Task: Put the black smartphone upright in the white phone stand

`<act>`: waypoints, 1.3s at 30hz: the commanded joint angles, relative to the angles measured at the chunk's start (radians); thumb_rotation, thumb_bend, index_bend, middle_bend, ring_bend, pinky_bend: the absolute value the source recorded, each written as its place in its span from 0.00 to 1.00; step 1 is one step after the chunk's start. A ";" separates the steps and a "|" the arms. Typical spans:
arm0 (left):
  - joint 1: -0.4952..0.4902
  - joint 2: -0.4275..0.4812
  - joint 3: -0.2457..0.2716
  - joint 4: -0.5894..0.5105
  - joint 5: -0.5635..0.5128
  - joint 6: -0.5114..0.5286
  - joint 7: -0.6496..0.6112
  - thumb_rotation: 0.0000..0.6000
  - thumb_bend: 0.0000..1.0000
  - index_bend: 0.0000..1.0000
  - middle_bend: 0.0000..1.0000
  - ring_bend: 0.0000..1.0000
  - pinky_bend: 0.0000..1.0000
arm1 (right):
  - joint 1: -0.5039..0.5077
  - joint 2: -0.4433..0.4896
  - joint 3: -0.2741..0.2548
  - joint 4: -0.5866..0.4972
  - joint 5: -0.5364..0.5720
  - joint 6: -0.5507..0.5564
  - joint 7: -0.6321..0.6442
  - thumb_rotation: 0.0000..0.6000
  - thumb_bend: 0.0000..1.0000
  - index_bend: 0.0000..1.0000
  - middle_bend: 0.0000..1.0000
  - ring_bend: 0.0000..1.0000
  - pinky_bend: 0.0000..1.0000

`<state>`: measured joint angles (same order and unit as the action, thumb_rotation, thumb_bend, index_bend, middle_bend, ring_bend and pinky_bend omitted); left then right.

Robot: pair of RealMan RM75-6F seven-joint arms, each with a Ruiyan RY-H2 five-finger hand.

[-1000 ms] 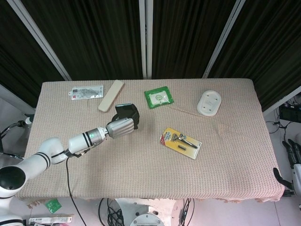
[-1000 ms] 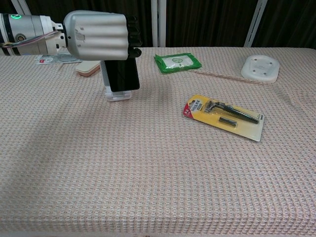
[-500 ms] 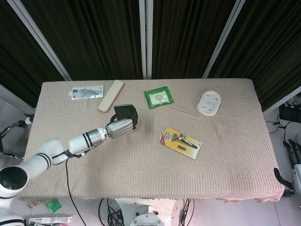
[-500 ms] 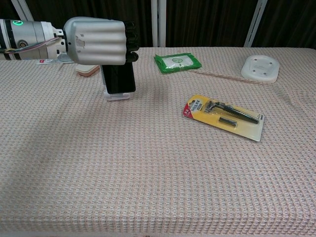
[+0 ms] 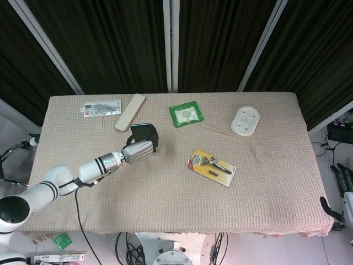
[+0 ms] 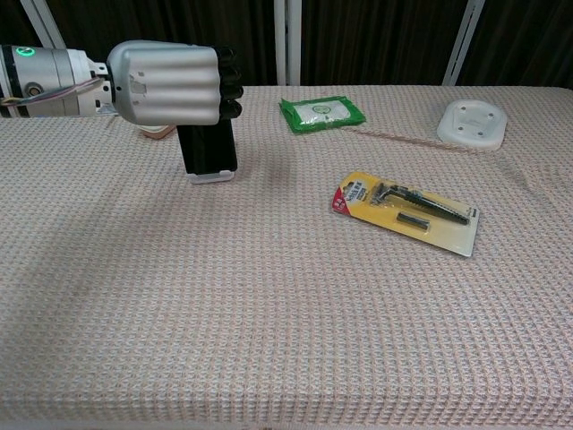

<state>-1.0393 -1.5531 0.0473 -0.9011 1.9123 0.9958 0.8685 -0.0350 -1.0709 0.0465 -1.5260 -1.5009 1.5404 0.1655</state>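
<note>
head view overhead, chest view low (shared table (image 5: pixel 165 182))

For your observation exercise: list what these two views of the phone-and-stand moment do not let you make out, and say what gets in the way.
- White phone stand, chest view: only its base shows; the black smartphone covers the rest. Head view hides it completely.
- Smartphone's top, chest view: behind the left hand, so the grip itself is unseen.
- Right hand, head view: cut off by the frame edge; open or shut unclear.
- Razor pack print: too small to read.
</note>
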 commanded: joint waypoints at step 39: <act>0.176 0.121 -0.119 -0.292 -0.280 0.069 0.053 1.00 0.09 0.00 0.00 0.05 0.21 | -0.009 0.006 0.007 0.003 0.005 0.016 0.018 1.00 0.28 0.00 0.00 0.00 0.00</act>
<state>-0.9274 -1.4645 -0.0290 -1.1232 1.7035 0.9926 0.9298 -0.0434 -1.0654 0.0541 -1.5229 -1.4956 1.5562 0.1832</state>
